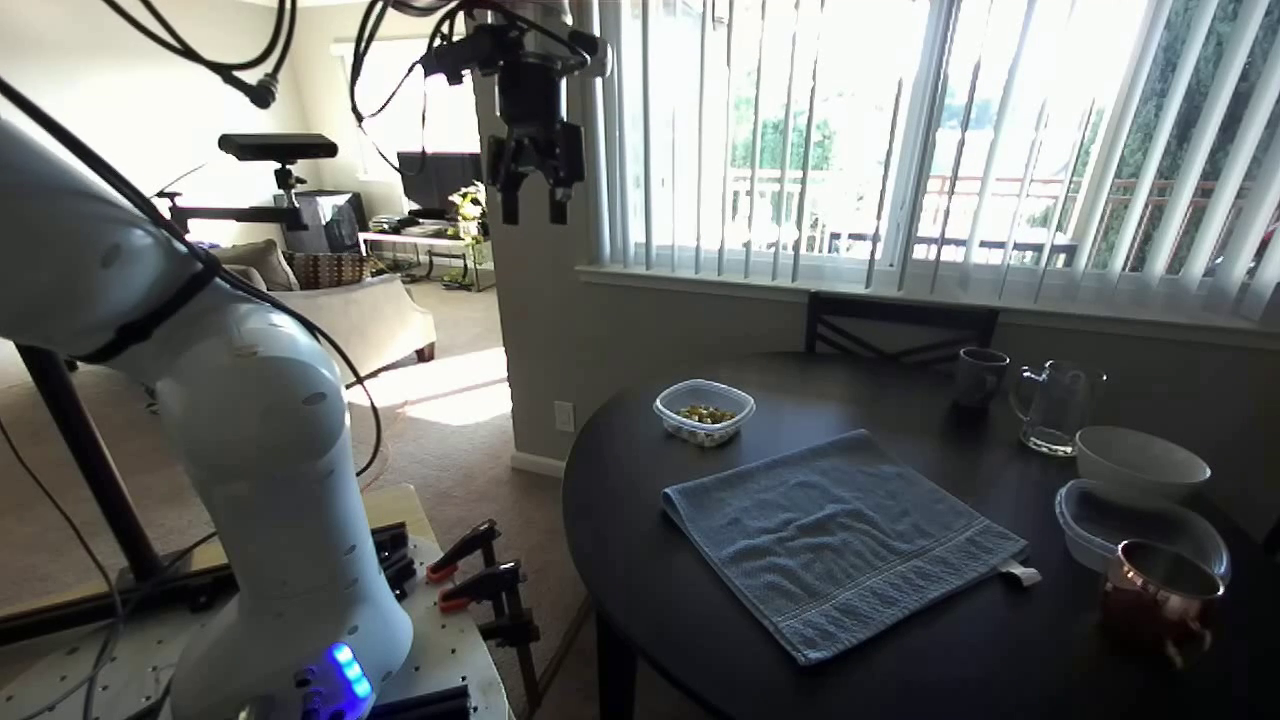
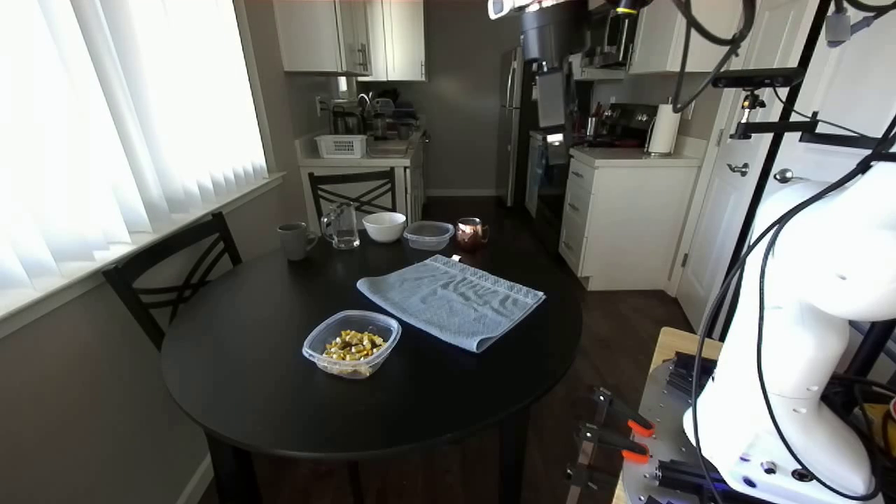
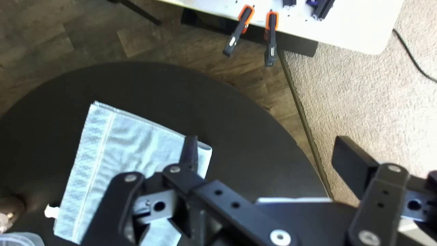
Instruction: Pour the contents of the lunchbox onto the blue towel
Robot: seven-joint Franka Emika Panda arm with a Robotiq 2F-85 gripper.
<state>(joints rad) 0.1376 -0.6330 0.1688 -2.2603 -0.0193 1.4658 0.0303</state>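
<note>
Lunchbox (image 2: 355, 322) first, please: where does it stand?

"It stands upright on the round table (image 2: 266, 378), nearer to the edge opposite from the white bowl (image 2: 384, 229). This table has no corners, so I speak only of its edge. The blue towel (image 1: 850, 550) lies just beside the lunchbox, not touching, and one corner of it comes near the edge which faces the robot base (image 1: 285, 600)."

"And how far is the work?"

"By my judgement, at its very beginning. The contents (image 2: 353, 344), small yellowish and pale pieces, are all in the lunchbox, as far as I see; none shows on the towel. Grasping, lifting, carrying over the towel and tipping out are left to do."

"Does the gripper (image 1: 534, 210) hold something?"

"No. Its jaws stand wide apart with nothing between them, and it hangs well above the table."

"Which other containers are there?"

"Toward the far edge in an exterior view: a grey mug (image 2: 291, 243), a glass mug (image 2: 344, 229), the same white bowl, a second clear box (image 2: 428, 243) and a copper mug (image 2: 469, 234). What these have inside, I cannot tell with certainty."
</note>
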